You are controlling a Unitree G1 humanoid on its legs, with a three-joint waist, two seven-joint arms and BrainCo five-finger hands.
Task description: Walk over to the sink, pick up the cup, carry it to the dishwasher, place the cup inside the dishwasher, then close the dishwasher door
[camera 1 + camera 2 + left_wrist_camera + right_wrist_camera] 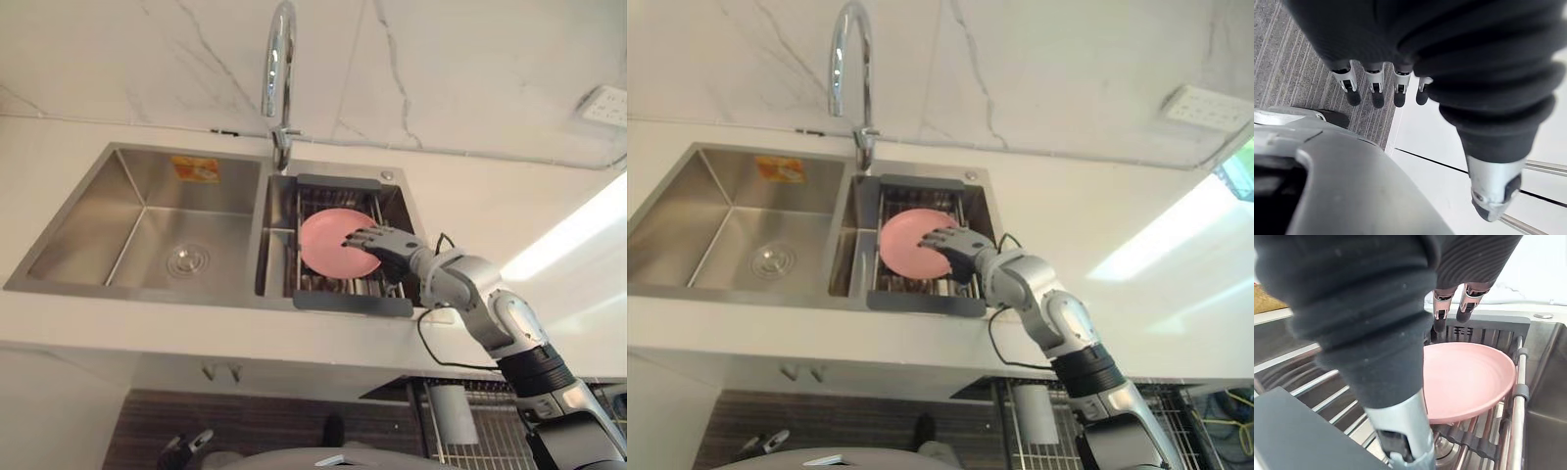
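A pink plate (321, 247) lies on the dark-framed drying rack (353, 304) in the right half of the steel sink; I see no cup. My right hand (384, 245) reaches in from the right, its straight fingers (1442, 316) spread over the plate's (1469, 377) top. The thumb (1403, 450) hangs at the plate's near rim, apart from the fingers. Nothing is gripped. My left hand (1425, 39) hangs low beside me, below the counter's edge (186, 448), fingers relaxed and holding nothing.
The left basin (147, 225) has a round drain. A tall curved faucet (279, 78) stands behind the sink's divider. Below the counter at the right, a wire rack (490, 436) holds a white cylindrical thing (453, 411). A socket (607, 103) sits on the marble wall.
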